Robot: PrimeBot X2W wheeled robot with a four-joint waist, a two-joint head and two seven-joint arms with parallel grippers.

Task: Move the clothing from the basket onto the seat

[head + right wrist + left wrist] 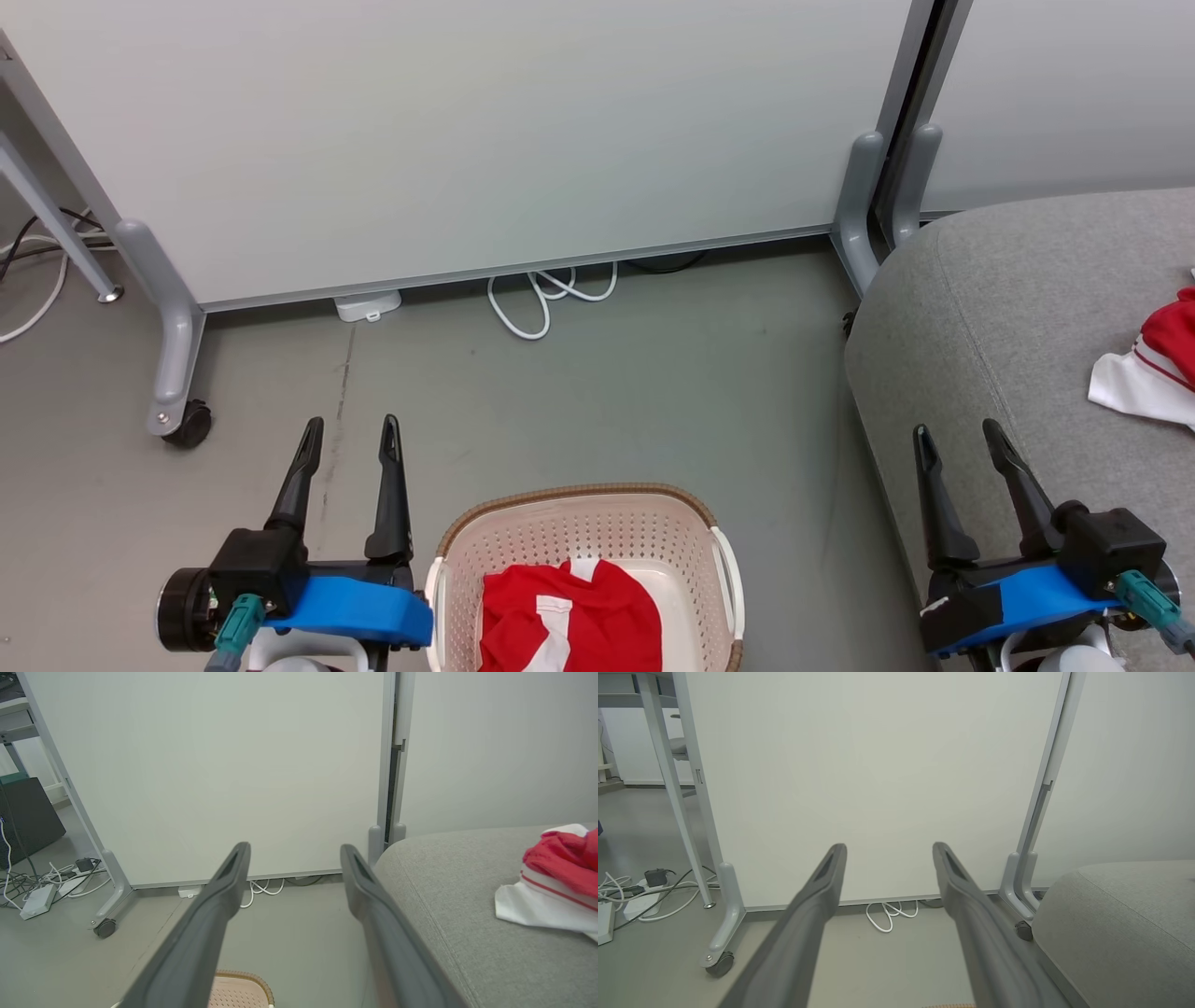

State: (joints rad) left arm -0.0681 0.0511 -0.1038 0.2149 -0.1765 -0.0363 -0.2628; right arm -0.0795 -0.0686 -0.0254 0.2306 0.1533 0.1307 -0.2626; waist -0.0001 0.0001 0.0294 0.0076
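A cream perforated basket (691, 537) with a brown woven rim stands on the floor at the bottom centre of the head view; its rim corner (243, 982) peeks into the right wrist view. Red clothing (569, 616) with white stripes lies inside it. A second red and white garment (1153, 369) (551, 882) rests on the grey seat (1008, 308) (1125, 924) (448, 896) at the right. My left gripper (353, 431) (888, 847) hangs open just left of the basket, nothing between its fingers. Over the seat's near edge, my right gripper (957, 429) (294, 847) is open and empty.
A white partition panel (448, 131) on grey castor legs (173, 373) closes the far side. A white cable loop (551, 294) and a small white box (367, 305) lie at its foot. More cables and power strips (635, 896) lie on the floor at the left.
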